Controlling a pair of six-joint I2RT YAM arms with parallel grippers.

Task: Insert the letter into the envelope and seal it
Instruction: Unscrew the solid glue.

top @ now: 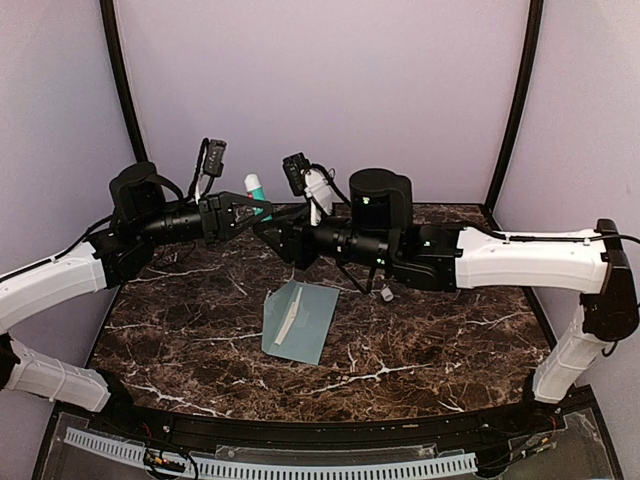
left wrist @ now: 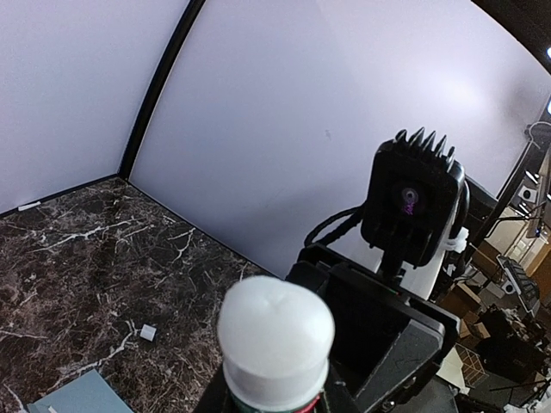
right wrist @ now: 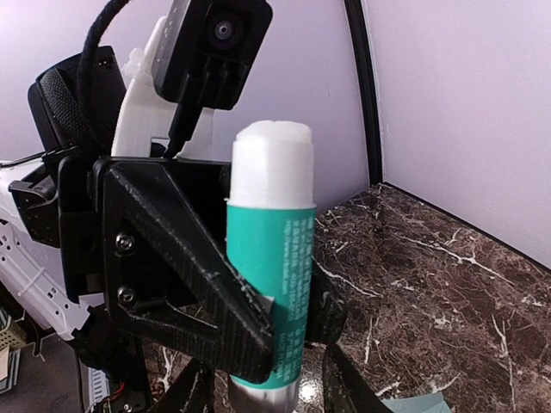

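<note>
Pale teal envelope (top: 310, 328) with cream letter (top: 285, 320) sliver; left tool (top: 258, 209) tight on glue stick (top: 255, 186); right tool (top: 272, 233) partly open, whether closing unclear.

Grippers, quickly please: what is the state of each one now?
Left gripper: closed on the glue stick.
Right gripper: at the stick's base, partly open; whether it is closing cannot be told.

**Lilac booth around a marble-look desk**

Smooth pale lilac wall panels (top: 320, 90) close the back and both sides, joined at the corners by thin black curved poles (top: 120, 80). Below lies a dark brown marble-patterned desk with white veins (top: 430, 340). The light is soft and even. Beyond the booth, the left wrist view shows cluttered brown cardboard boxes (left wrist: 469, 301).
</note>
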